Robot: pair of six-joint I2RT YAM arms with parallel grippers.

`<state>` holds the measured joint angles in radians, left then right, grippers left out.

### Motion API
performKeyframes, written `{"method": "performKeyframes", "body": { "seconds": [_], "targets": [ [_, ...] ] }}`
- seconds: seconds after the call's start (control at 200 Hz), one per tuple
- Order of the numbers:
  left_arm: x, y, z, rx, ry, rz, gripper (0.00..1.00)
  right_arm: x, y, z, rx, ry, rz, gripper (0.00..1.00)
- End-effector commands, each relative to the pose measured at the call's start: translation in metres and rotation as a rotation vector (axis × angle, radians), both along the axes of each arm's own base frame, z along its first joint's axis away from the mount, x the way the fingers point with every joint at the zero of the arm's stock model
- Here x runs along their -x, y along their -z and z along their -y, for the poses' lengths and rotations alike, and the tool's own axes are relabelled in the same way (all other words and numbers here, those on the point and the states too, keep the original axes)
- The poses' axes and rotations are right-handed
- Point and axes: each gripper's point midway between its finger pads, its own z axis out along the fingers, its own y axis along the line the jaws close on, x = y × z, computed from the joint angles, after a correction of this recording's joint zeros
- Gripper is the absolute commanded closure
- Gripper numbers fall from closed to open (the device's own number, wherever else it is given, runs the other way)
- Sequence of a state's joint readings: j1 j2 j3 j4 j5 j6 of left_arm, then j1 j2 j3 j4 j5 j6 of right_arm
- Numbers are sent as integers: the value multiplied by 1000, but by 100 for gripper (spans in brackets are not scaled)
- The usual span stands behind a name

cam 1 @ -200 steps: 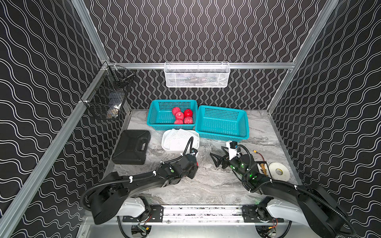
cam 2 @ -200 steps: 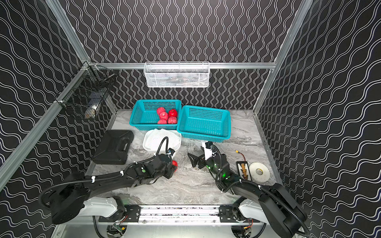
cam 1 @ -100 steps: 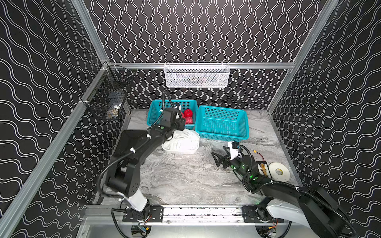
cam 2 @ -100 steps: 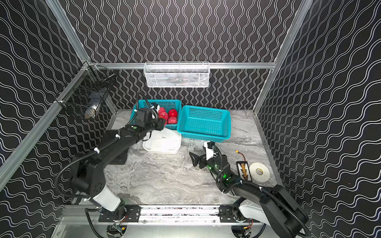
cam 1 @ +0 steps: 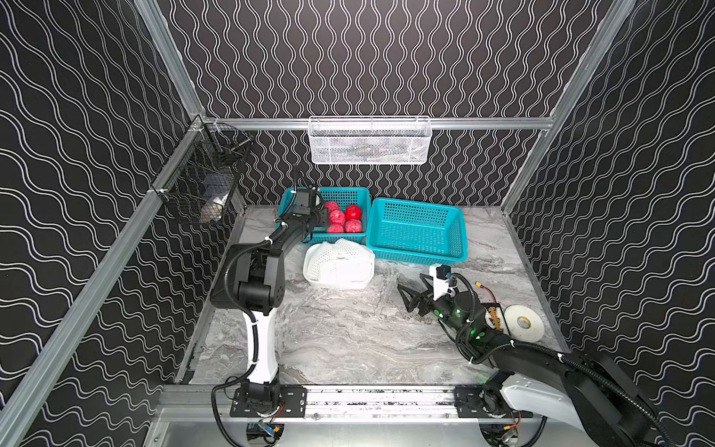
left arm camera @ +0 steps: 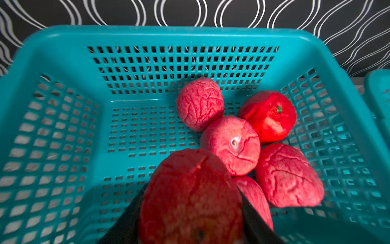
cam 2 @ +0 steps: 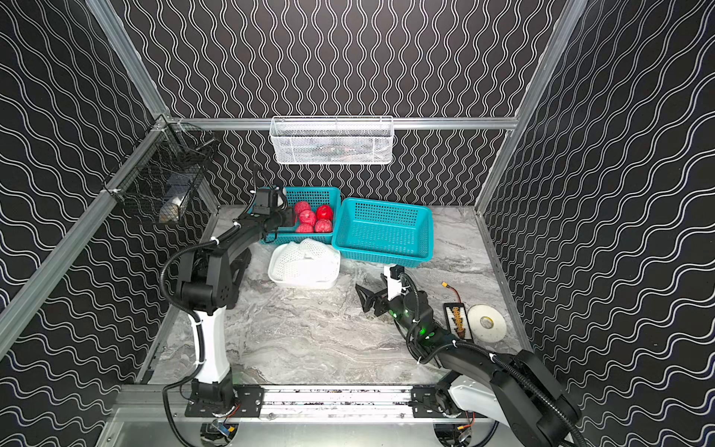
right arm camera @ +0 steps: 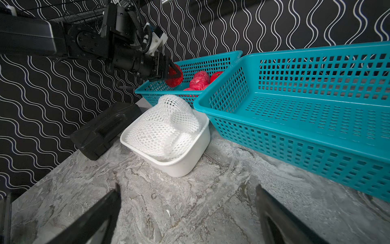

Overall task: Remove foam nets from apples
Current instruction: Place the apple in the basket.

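The grey marbled tabletop (cam 1: 348,340) fills the floor of the cell, and at its back two teal plastic baskets sit side by side. The right-hand basket (cam 1: 418,228) has nothing in it. The left-hand basket (cam 1: 348,193) holds the apples (cam 1: 344,218), five of them bunched on the side nearest its neighbour. Four are pinkish and mottled, and one is glossy deep red.

High on the back rail hangs a white wire basket (cam 1: 369,141). A black case (right arm camera: 105,128) lies flat by the left wall. Just in front of the apple basket sits a white plastic tub (cam 1: 336,282), and the foam nets (cam 1: 340,255) are heaped in it, rising above its rim.

Here's the left gripper (right arm camera: 172,75), out over the left basket with its black fingers clamped on a bare apple (left arm camera: 190,200), no net on it. That fruit hangs above the basket floor beside the pile.

The right gripper (cam 1: 411,284) sits low over the table in front of the empty basket, jaws spread wide and holding nothing. A white tape roll (cam 1: 524,323) lies near the right wall.
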<state>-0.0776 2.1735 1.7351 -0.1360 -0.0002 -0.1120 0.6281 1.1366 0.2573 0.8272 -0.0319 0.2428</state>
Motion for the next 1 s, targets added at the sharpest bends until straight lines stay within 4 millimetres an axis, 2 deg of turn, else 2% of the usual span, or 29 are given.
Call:
{"method": "performKeyframes", "body": {
  "seconds": [0.0,0.03,0.1,0.13,0.195,0.27,0.35,0.455,0.485,0.621,0.691,0.796,0.871,0.996],
  "targets": [
    [-5,8,-9,-37,3,-1,39,-1,-9,0,-22,7,31,0],
    [-7,10,-9,-40,6,6,34,-2,-8,0,-21,9,28,0],
    [-9,10,-7,-40,14,10,31,-2,-7,0,-19,11,29,0],
    [-10,10,-6,-37,19,8,24,-3,-7,0,-19,10,30,0],
    [-11,7,-5,-29,25,7,1,-3,-6,1,-15,16,29,0],
    [-8,-2,1,-10,52,20,1,-4,-6,2,-10,24,33,0],
    [1,-24,1,1,52,50,1,-4,-7,5,-11,36,39,0],
    [21,-59,3,26,56,120,1,-8,-7,14,-4,92,26,0],
    [29,-76,1,30,49,149,1,-10,-6,18,-4,117,19,0],
    [86,-125,-10,48,-37,252,1,-20,-3,43,21,275,-9,0],
    [126,-130,-15,68,-99,307,1,-24,-4,54,37,339,-8,0],
    [186,-130,-20,67,-213,434,1,-24,-2,64,57,386,8,0],
    [228,-116,-20,17,-275,488,0,-24,-1,70,73,415,39,0],
    [281,-94,-14,-170,-306,469,0,-23,-5,83,119,469,96,0]
  ]
}}
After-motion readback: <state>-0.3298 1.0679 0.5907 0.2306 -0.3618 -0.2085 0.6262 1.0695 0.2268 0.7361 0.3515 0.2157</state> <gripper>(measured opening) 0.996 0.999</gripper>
